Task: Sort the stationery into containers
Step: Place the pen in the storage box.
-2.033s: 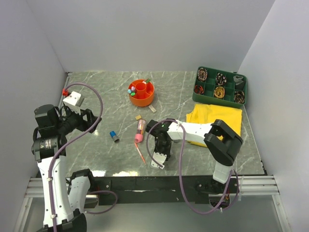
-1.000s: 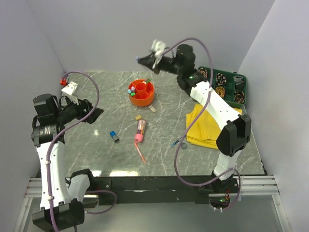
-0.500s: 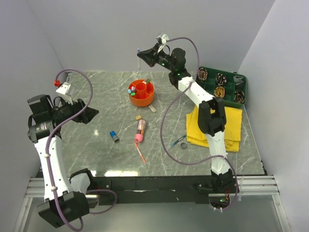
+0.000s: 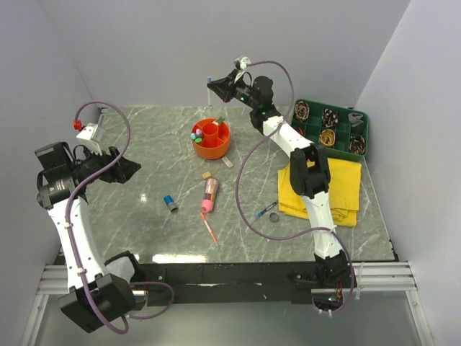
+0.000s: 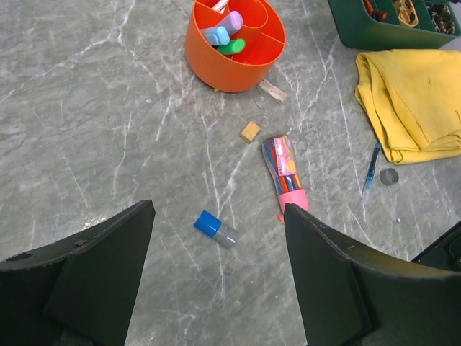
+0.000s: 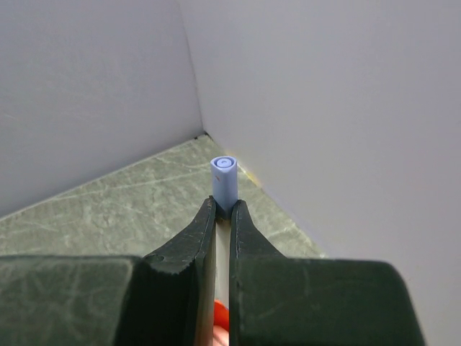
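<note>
Pen (image 6: 224, 176) with a pale blue end is pinched tight in the right claw (image 6: 222, 205), high up near the back wall. From the top view it looks like it stands almost straight up and down. Down on the table sits the orange round holder (image 4: 212, 150), right under the claw, and a bit of orange peeks between the fingers. So I think the pen has to go straight down into it. Far off to the side, the left claw (image 5: 217, 210) is spread wide and holds nothing, above the blue cap (image 5: 214, 227).
</note>
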Robot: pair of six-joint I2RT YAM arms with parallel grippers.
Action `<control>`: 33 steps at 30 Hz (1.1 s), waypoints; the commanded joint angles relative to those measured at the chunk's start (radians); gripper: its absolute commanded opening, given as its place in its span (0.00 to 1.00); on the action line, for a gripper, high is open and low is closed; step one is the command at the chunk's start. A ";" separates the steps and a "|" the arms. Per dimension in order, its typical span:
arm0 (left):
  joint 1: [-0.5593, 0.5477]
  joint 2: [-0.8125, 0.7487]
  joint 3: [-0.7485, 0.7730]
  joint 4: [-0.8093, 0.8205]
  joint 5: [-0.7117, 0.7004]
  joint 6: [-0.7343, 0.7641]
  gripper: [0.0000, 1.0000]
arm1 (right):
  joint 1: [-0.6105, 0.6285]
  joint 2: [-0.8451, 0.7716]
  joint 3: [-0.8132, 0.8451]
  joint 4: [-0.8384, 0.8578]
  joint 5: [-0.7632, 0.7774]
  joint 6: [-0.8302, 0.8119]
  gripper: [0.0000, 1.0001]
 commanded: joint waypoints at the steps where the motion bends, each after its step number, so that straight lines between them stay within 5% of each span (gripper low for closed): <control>1: 0.009 0.012 0.033 0.040 0.037 -0.006 0.79 | 0.006 0.000 -0.039 0.037 0.015 -0.015 0.00; 28: 0.015 0.018 -0.006 0.082 0.046 -0.028 0.78 | 0.037 0.054 -0.088 -0.064 0.116 0.043 0.00; 33: 0.015 0.021 -0.006 0.108 0.057 -0.049 0.78 | 0.038 0.030 -0.120 -0.073 0.127 0.047 0.09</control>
